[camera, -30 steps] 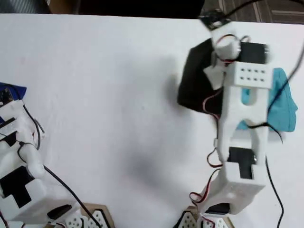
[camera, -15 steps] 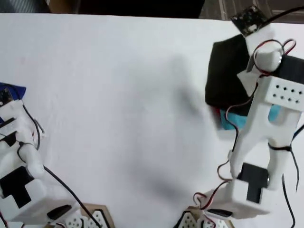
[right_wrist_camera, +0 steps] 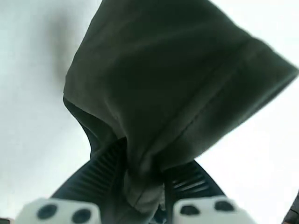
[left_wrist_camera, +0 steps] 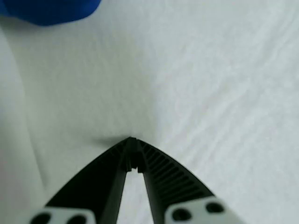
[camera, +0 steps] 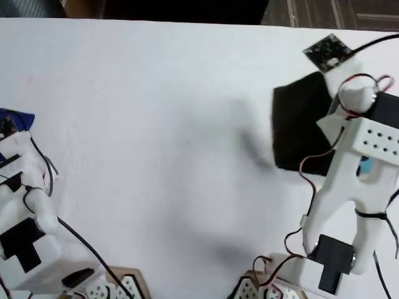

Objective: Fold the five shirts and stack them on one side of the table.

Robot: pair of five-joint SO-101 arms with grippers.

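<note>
A black shirt (camera: 301,122) hangs bunched from my right gripper (right_wrist_camera: 141,173), which is shut on a fold of its cloth (right_wrist_camera: 173,79). In the high view it lies near the table's right side, partly under the right arm (camera: 355,174). A sliver of a teal shirt (camera: 365,166) peeks out beneath that arm. A blue shirt (camera: 16,118) sits at the left edge, close to the left arm (camera: 25,212). My left gripper (left_wrist_camera: 131,143) is shut with nothing in it, just above the white table, and the blue shirt (left_wrist_camera: 51,9) is a short way beyond its tips.
White cloth covers the table (camera: 156,124), with a wide bare stretch in the middle and at the left back. Both arm bases (camera: 112,283) stand at the front edge. Cables (camera: 299,180) trail along the right arm.
The right arm has swung to the right with the black shirt in its gripper, and the shirt now covers most of the teal shirt. The left arm has stayed still.
</note>
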